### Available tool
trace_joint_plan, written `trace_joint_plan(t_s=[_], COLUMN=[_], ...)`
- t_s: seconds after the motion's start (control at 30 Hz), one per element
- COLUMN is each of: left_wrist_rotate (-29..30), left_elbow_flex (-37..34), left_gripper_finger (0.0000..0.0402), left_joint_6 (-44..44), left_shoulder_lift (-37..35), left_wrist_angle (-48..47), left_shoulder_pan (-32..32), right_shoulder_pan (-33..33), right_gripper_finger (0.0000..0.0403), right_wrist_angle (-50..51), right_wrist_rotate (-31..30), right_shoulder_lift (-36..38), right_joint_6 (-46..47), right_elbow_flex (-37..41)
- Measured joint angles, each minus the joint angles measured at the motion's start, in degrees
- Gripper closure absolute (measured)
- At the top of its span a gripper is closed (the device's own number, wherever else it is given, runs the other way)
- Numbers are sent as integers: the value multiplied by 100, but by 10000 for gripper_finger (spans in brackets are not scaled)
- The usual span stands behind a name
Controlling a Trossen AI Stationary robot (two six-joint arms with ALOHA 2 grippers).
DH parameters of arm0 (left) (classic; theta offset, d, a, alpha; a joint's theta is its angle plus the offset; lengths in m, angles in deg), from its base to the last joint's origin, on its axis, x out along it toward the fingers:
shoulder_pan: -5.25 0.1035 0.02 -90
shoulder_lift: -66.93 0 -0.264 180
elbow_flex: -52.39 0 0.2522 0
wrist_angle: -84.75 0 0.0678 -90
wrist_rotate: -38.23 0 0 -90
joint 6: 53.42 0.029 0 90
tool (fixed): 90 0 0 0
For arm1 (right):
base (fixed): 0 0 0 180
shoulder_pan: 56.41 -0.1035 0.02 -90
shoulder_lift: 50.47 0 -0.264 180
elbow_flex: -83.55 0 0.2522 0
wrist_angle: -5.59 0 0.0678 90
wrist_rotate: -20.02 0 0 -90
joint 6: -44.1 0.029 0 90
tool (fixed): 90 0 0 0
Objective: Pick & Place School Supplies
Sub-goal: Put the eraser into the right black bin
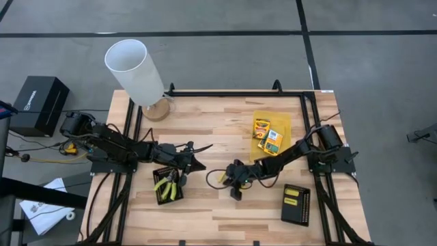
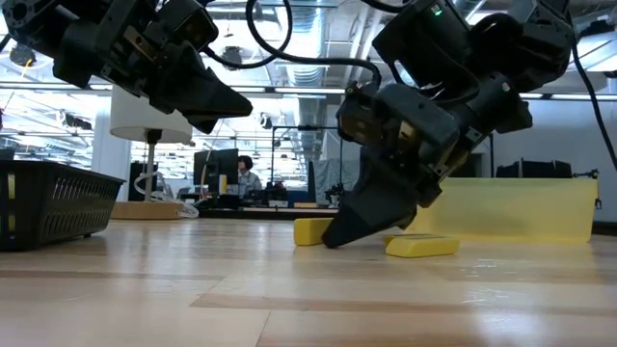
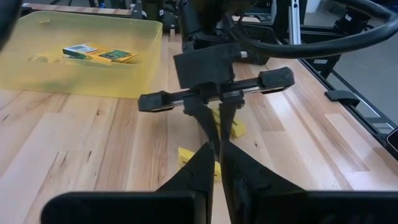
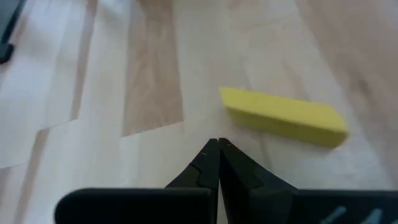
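— Right end effector (image 1: 236, 194): pressed together, pinching nothing, tips down on the worktop (image 1: 218, 219) near its middle. Left end effector (image 1: 198, 156): also pressed together, empty, raised above the wood just left of centre.

— Progress so far?

— Partly sorted, judging by the layout. Two printed boxes (image 1: 268, 135) lying in the flat yellow tray (image 1: 287, 120) at the far right. Two yellow blocks (image 1: 291, 199) inside the black mesh tray (image 1: 296, 217) at the near right. Pliers-like tool (image 1: 164, 185) in the second black mesh tray (image 1: 158, 196) at the near left.

— Still loose?

— Two yellow sticks on the bare wood: one (image 4: 283, 116) just beside the closed right tips, not touching them, a second (image 2: 422, 247) close by. Likely next for pickup.

— Arm poses?

— Right arm stretched in from the right edge, wrist bent down, tips touching the wood. Left arm reaching in from the left edge, held level and clear of the surface, fingertips pointing toward the right arm's wrist. White lamp (image 1: 136, 72) standing at the far left corner, well apart from both.
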Motion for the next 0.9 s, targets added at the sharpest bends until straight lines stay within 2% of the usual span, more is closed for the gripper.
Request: trace_joint_plan(t_s=[0.23,0.47,0.67,0.77,0.9], left_wrist_rotate=[0,1,1,20,179], left_elbow_flex=[0,2,2,2,4], left_gripper_finger=[380,380,380,380,378], left_joint_6=[0,27,128,421,623], left_shoulder_lift=[0,0,0,-2,-2], left_wrist_angle=[0,0,-4,-77,-466], left_shoulder_pan=[0,0,0,2,153], right_shoulder_pan=[-239,-330,-119,99,452], right_gripper_finger=[403,403,403,402,380], right_wrist_angle=[-495,-870,252,889,1375], right_wrist_rotate=[417,303,281,345,782], right_shoulder_lift=[-24,354,925,1137,1407], right_joint_6=[-121,-1056,-2337,-2595,-2752], right_elbow_flex=[20,13,10,7,2])
